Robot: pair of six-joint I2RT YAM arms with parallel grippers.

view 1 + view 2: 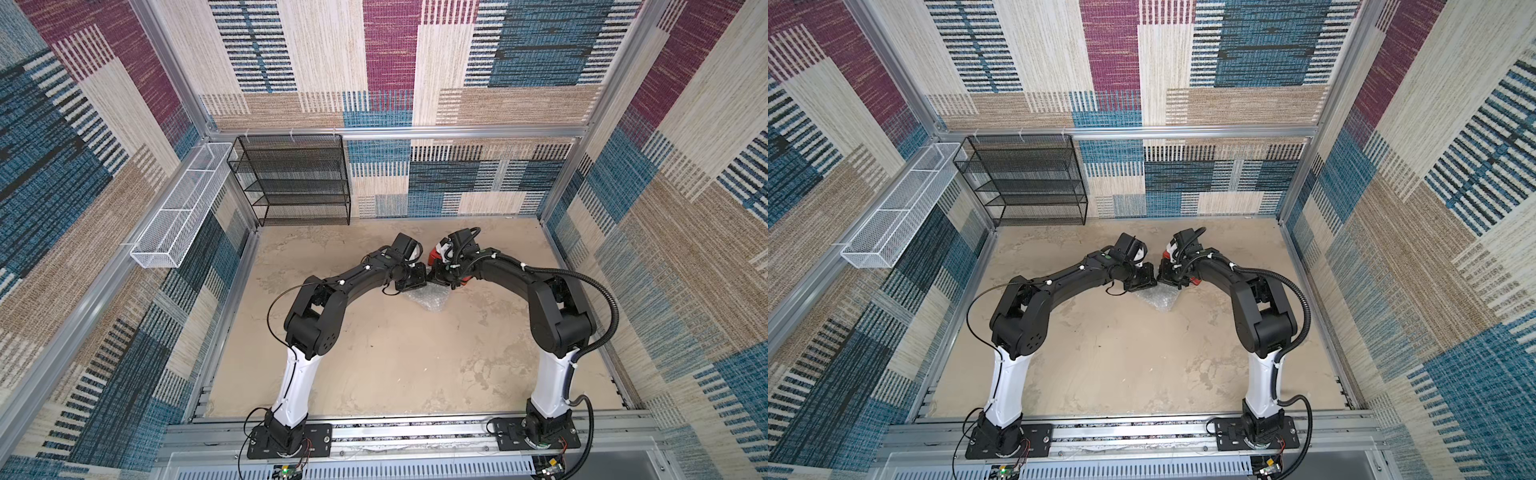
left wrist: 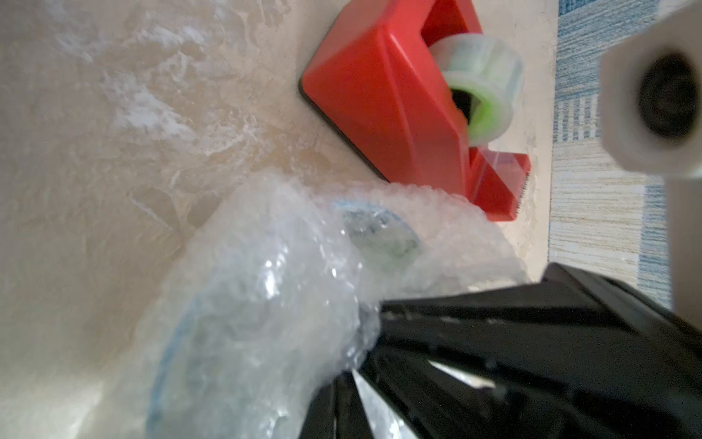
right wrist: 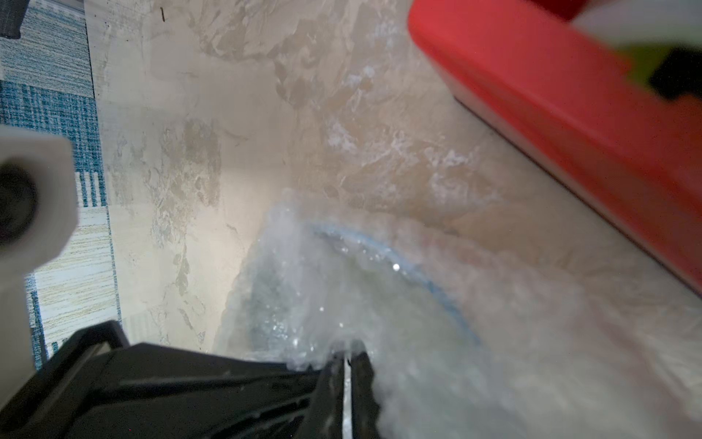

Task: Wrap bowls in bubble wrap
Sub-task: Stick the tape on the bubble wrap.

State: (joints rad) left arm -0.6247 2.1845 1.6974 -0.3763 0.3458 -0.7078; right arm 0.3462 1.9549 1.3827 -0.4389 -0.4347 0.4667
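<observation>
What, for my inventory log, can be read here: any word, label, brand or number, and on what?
None can be read. The red tape dispenser and its tape roll show no print, and the bubble wrap is plain. Both wrist views are blurred.

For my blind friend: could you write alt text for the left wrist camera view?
Black fingers pinch bubble wrap bundled over a bowl, its bluish rim showing through. A red tape dispenser sits beside it on the beige table.
</observation>
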